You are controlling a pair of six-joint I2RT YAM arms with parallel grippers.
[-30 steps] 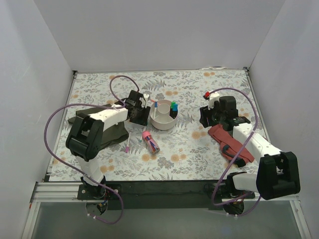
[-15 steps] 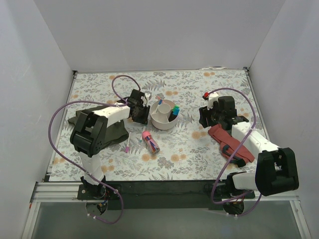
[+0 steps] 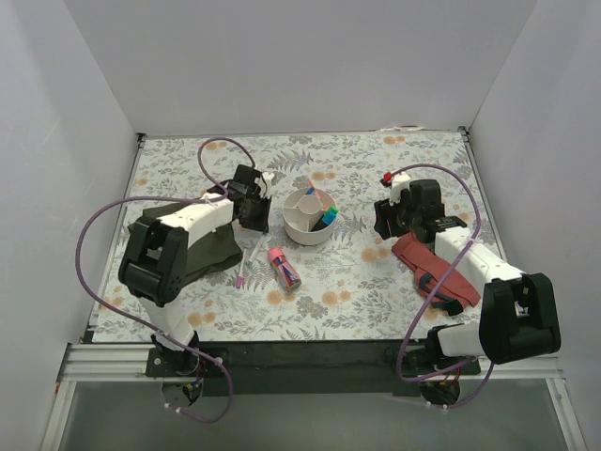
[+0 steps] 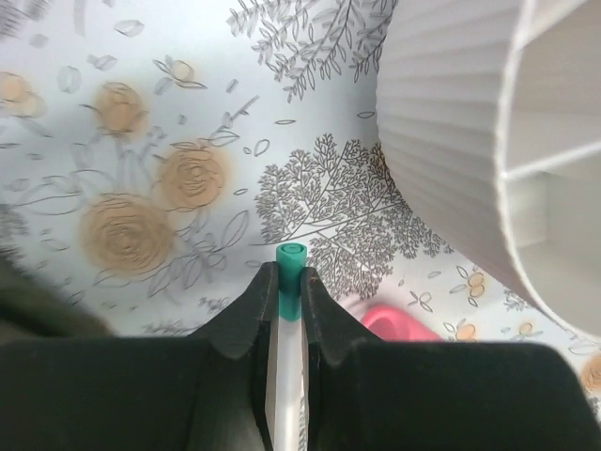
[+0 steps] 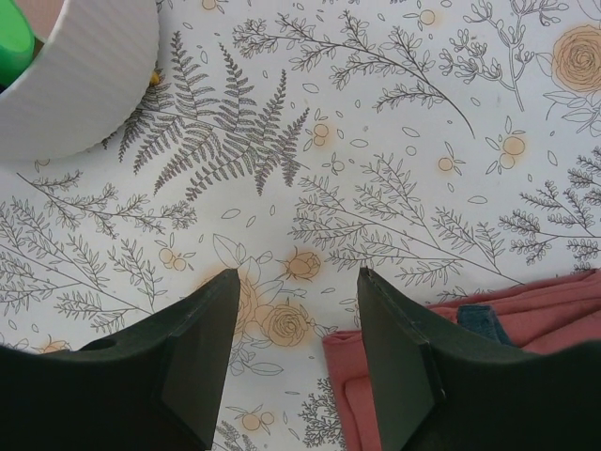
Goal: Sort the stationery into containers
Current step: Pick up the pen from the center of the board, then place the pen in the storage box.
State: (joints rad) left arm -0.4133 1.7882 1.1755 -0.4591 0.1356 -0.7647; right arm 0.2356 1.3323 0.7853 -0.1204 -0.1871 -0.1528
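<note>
An olive cloth lay on the floral bench's left side, a red cloth on its right.

White links, purple cables; left claw and right claw black.

In the left wrist view the teal-capped pen shows mainly its cap end; the barrel is largely hidden between the jaws and runs off the bottom edge. The bowl is cut by the top and right edges; the pink tube is half hidden behind one jaw. From above, the olive cloth lies partly under the left arm, and which compartments the stationery stands in is probably too small to tell.
</note>
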